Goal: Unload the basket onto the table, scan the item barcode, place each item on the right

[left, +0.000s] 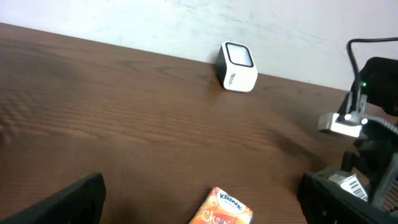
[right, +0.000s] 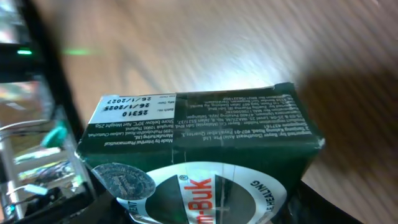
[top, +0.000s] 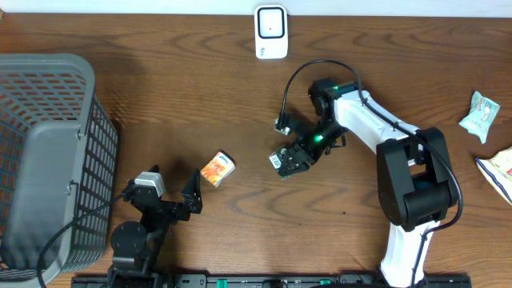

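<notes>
Scanner [top: 271, 32] stands at the table's far edge in the overhead view. Well short of it, the right gripper [top: 294, 156] is clamped partway on a green box [top: 279, 162], barcode label facing up. The left gripper [top: 166, 194] gapes wide and empty, with a tissue pack [top: 217, 169] just ahead. The left wrist view shows that pack beyond the spread fingers [left: 68, 202], untouched. In the right wrist view the box's printed side fills the gap between the fingers.

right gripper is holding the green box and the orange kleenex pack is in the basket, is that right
Not quite: the right gripper does hold the green box, but the orange kleenex pack lies on the table, outside the basket, as the overhead view shows.
</notes>
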Robot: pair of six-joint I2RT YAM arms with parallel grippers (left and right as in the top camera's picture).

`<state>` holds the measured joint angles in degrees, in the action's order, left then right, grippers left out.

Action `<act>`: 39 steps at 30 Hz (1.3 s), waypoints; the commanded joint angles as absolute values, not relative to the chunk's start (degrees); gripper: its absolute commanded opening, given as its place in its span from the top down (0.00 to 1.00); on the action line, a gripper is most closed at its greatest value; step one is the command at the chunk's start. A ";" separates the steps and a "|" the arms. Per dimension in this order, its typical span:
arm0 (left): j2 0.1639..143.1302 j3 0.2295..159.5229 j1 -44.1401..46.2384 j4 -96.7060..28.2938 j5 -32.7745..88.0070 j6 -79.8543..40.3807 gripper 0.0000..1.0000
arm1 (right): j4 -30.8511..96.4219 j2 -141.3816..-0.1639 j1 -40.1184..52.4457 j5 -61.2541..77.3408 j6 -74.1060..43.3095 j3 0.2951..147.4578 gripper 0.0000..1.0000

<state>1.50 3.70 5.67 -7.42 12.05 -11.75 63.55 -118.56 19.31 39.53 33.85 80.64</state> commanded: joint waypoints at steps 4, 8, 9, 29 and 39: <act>1.37 2.79 5.54 -8.93 12.40 -10.81 0.02 | 64.40 -118.72 21.96 20.95 25.02 83.29 0.47; 1.37 2.79 5.54 -8.93 12.40 -10.79 0.02 | 66.81 -118.72 23.73 19.57 23.09 86.87 0.01; 1.37 2.79 5.54 -8.93 12.40 -10.81 0.02 | 68.16 -118.72 24.16 19.55 23.11 88.27 0.01; 1.37 2.79 5.54 -8.93 12.40 -10.79 0.02 | 62.11 -118.74 29.71 5.23 -67.92 86.30 0.01; 1.37 2.79 5.54 -8.93 12.40 -10.79 0.02 | 55.99 -118.74 29.98 4.58 -71.94 77.43 0.01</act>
